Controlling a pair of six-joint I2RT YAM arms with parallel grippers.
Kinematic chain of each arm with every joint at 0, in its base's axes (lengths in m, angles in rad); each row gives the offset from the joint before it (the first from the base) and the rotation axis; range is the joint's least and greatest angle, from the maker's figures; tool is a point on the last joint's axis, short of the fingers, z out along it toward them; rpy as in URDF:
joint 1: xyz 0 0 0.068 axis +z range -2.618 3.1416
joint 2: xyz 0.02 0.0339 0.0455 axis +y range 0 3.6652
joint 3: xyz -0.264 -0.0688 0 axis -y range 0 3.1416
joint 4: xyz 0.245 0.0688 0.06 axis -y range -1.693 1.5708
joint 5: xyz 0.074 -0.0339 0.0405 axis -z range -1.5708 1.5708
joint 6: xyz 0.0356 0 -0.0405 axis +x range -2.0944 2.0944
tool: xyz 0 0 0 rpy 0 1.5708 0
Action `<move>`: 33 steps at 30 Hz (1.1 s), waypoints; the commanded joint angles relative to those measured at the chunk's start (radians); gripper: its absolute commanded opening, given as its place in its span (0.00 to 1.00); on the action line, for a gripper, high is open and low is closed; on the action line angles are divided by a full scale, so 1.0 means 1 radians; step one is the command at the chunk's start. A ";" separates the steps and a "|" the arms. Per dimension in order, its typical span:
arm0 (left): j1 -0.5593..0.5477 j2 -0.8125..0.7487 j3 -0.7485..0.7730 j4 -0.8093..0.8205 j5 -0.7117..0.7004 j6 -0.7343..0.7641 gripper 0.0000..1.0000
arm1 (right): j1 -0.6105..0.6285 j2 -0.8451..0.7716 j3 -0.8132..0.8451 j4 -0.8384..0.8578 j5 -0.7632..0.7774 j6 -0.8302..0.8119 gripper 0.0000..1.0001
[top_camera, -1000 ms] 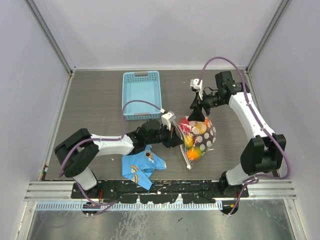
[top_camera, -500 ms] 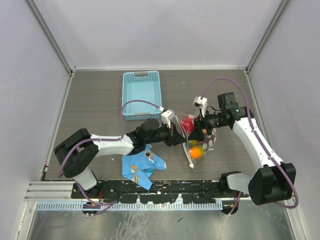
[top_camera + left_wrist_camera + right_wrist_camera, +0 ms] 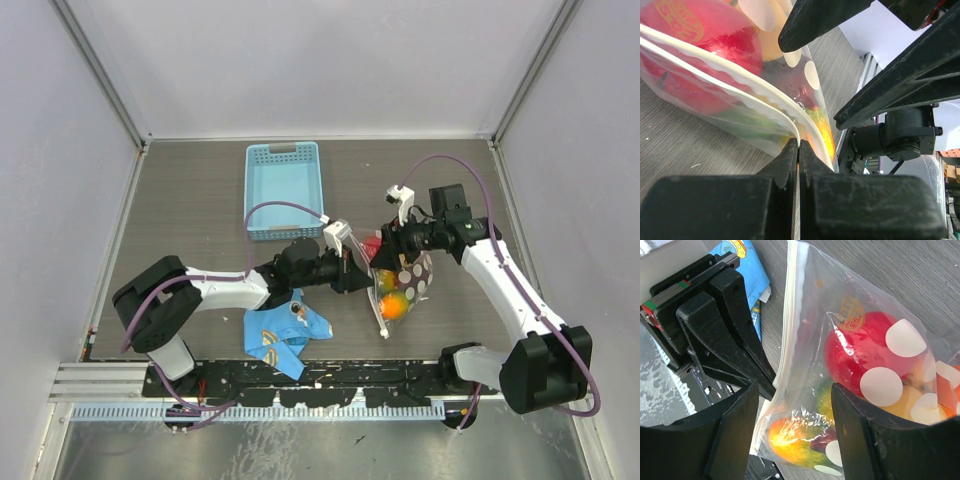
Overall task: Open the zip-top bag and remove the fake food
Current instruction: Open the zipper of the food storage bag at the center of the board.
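While the left hand point(image 3: 799, 145) pinches the white zip strip point(image 3: 788, 320) of the zip-top bag point(image 3: 402, 285), fingers pressed together on it, the right hand point(image 3: 794, 390) hovers with fingers apart, the bag's clear wall between them. The bag lies right of the table's point(image 3: 200, 200) centre, toward the near edge, with the fake food point(image 3: 860, 347) inside. This looks like the opening step. Next, the right hand likely needs to close on the opposite lip and pull away.

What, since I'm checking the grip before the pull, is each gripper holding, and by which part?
The left gripper pinches the bag by its zip strip. The right gripper is open, holding nothing.
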 commanded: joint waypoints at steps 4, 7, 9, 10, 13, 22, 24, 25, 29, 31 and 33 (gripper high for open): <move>-0.003 -0.012 0.029 0.095 0.025 -0.010 0.00 | 0.041 0.001 0.004 0.040 0.016 0.022 0.63; -0.003 -0.014 0.028 0.100 0.026 -0.013 0.00 | 0.055 0.007 -0.001 0.042 0.025 0.020 0.62; -0.005 -0.018 0.027 0.101 0.027 -0.013 0.00 | 0.066 0.010 0.000 0.039 0.040 0.017 0.62; -0.005 -0.019 0.027 0.101 0.028 -0.012 0.00 | 0.071 0.011 0.001 0.039 0.048 0.014 0.61; -0.004 -0.022 0.026 0.101 0.029 -0.012 0.00 | 0.078 0.017 0.005 0.036 0.080 0.007 0.54; -0.005 -0.027 0.018 0.101 0.018 -0.014 0.00 | 0.085 0.028 0.023 0.018 0.104 -0.008 0.30; -0.004 -0.028 0.014 0.102 0.016 -0.014 0.00 | 0.085 0.033 0.028 0.011 0.103 -0.014 0.23; -0.004 -0.030 0.011 0.101 0.014 -0.014 0.00 | 0.086 0.034 0.030 0.009 0.103 -0.017 0.20; -0.004 -0.035 -0.006 0.102 0.004 -0.018 0.00 | 0.086 0.031 0.041 0.001 0.101 -0.027 0.10; -0.004 -0.044 -0.021 0.098 -0.013 -0.021 0.00 | 0.085 0.027 0.049 -0.013 0.078 -0.059 0.05; -0.005 -0.057 -0.044 0.080 -0.049 -0.023 0.00 | 0.084 0.022 0.053 -0.026 0.055 -0.082 0.01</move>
